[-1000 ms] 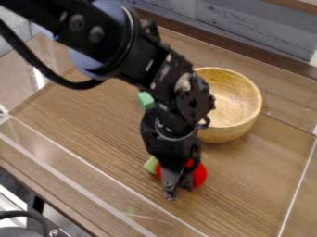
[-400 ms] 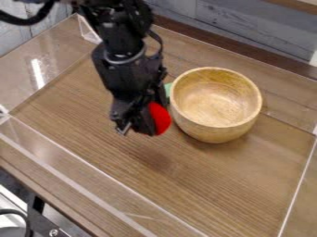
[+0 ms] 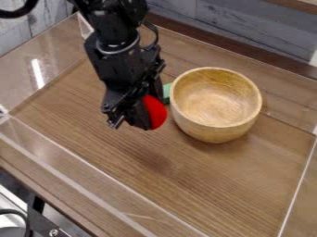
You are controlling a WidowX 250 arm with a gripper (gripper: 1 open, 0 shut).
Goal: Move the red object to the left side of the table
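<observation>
The red object [image 3: 152, 113], a small rounded toy fruit, hangs a little above the table [image 3: 87, 162], just left of the wooden bowl. My gripper [image 3: 136, 115] points steeply down and is shut on it, its dark fingers pressed against its sides. The black arm rises from there toward the top left and hides the fruit's top. A faint shadow lies on the wood below and in front of the fruit.
A wooden bowl [image 3: 218, 104] stands right of centre, holding nothing. A flat green block [image 3: 165, 92] peeks out between the gripper and the bowl. Low clear acrylic walls [image 3: 74, 190] border the tabletop. Bare wood stretches to the left and front.
The gripper has lifted the red object off the wood near the front and carried it back and to the left, beside the bowl. In the last half second it has barely moved.
</observation>
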